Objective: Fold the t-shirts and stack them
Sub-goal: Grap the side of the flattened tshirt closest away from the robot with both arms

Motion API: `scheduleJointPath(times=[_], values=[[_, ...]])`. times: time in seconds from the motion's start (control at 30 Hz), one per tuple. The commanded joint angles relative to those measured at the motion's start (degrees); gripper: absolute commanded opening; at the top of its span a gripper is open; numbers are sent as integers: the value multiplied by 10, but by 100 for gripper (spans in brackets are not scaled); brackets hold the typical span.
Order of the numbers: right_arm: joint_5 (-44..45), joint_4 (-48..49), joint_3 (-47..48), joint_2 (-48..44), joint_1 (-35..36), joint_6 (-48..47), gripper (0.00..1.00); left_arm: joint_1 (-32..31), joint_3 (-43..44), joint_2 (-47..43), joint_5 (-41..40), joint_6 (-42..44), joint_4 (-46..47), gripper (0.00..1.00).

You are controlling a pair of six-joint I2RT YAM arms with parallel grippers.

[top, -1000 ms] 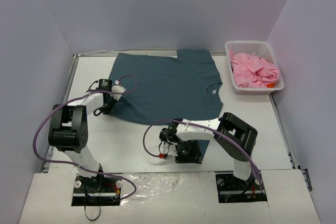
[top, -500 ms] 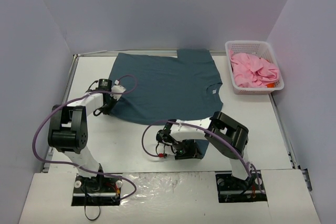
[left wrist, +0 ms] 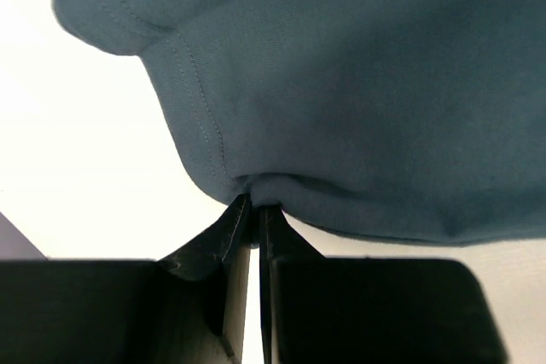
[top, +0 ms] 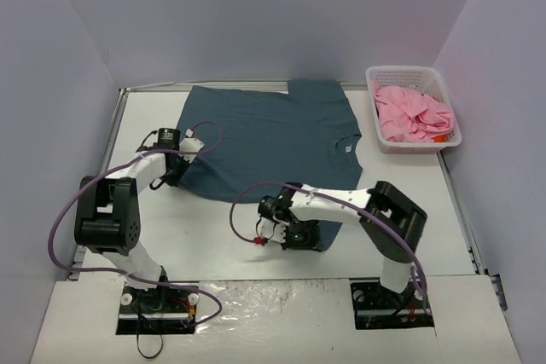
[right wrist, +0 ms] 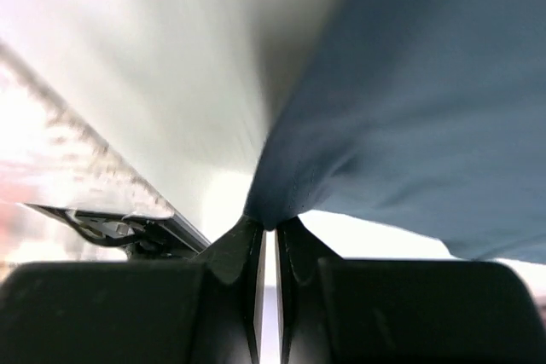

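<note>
The dark teal-blue t-shirt lies spread flat on the white table, collar toward the right. At its left hem corner my left gripper is shut on a pinch of the cloth; the left wrist view shows the teal-blue t-shirt bunched into the left gripper. My right gripper is shut on the near sleeve, and in the right wrist view that fold of the t-shirt hangs from the right gripper. The pink t-shirt sits crumpled in the basket.
A white lattice basket stands at the back right corner of the table. Purple cables loop off both arms near the table's front. Grey walls close in the left, back and right sides.
The right gripper has shut on the near sleeve of the teal-blue shirt, and the right arm's elbow has swung. The left gripper keeps its grip in place.
</note>
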Motion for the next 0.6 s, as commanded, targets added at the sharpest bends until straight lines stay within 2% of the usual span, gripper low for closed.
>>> scheduleJointPath(times=[0.0,0.07,0.2,0.57], values=[[-40,-54,9,-93,-47,-27,0,3,0,-54,24,9,-24,2],[-48,-73,11,-142,-89,-39,0,3,-6,-72,28,23,-32,2],[-53,-116,12,-217,-127,-53,0,2,-37,-98,21,32,-33,2],[-58,-155,-16,-280,-187,-69,0,-4,-95,-195,49,45,-73,2]])
